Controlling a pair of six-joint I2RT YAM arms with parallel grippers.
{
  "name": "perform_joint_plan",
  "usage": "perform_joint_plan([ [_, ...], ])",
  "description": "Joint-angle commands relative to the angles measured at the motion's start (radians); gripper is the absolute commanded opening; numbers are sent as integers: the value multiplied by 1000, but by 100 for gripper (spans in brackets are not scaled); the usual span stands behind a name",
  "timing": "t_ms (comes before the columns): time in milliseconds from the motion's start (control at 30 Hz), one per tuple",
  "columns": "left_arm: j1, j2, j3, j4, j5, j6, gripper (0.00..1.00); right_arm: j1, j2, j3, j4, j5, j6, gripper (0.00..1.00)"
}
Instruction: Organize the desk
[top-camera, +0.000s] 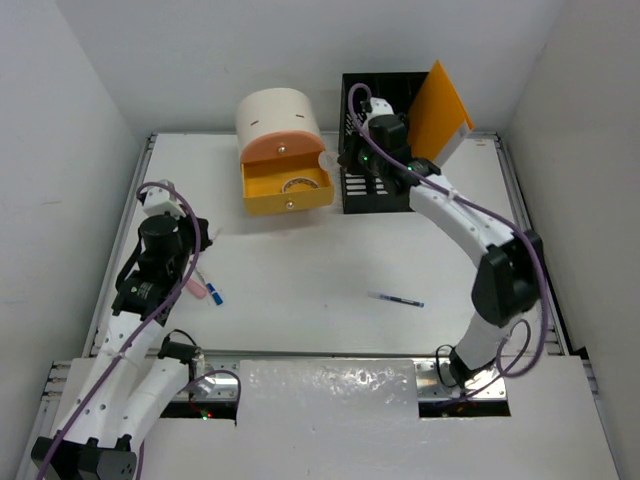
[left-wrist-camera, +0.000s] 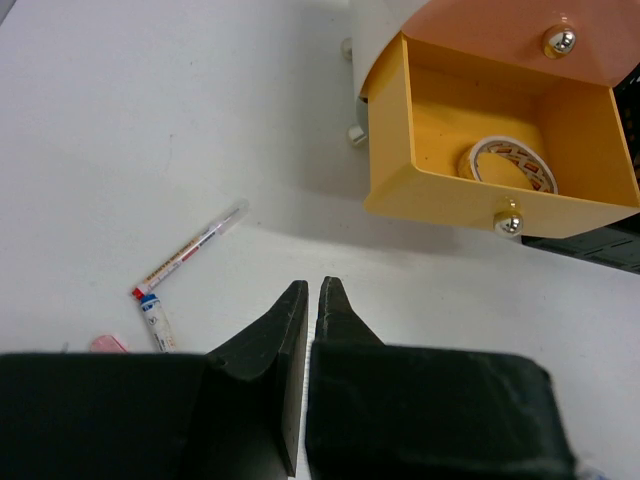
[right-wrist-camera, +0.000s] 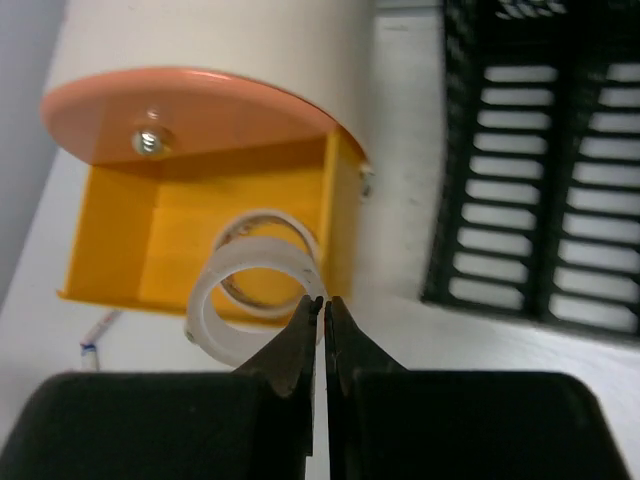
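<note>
Your right tool (right-wrist-camera: 322, 300) is fully shut, tips touching a translucent ring (right-wrist-camera: 225, 315); you can't tell if it's pinched. Your left tool (left-wrist-camera: 312, 290) is shut on nothing. Beneath both lies the white, rail-edged table (top-camera: 300, 260). It carries one yellow drawer (right-wrist-camera: 150, 240) ahead-left of the right tool, one black crate (right-wrist-camera: 540, 200) to its right, and one loose pen (top-camera: 395, 298) on the open surface between the arms.

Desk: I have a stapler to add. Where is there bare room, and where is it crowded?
Widest bare patch: the middle of the desk, bordered by the open yellow drawer, the lone pen and the pens by the left arm. Its far left corner is bare too. Crowded: the far edge, where drawer, black basket and right arm meet.
</note>
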Motion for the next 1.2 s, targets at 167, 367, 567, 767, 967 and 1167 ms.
perform_joint_plan([
  [167,-8,-25,23,8,-14,-1,0,6,279,276,167,-247,109,0],
  [367,-7,-9,47,25,-21,5,0,29,275,264,210,-265,85,63],
  [567,-7,38,74,68,17,2,0,83,123,151,181,-250,-24,69],
  [767,-7,40,43,73,17,-6,0,158,-12,-142,268,-236,70,69],
  [967,-7,48,48,63,23,-4,0,204,-18,-363,544,-248,265,69],
  [1167,-7,51,63,13,55,-20,0,212,46,-434,749,-213,273,68],
])
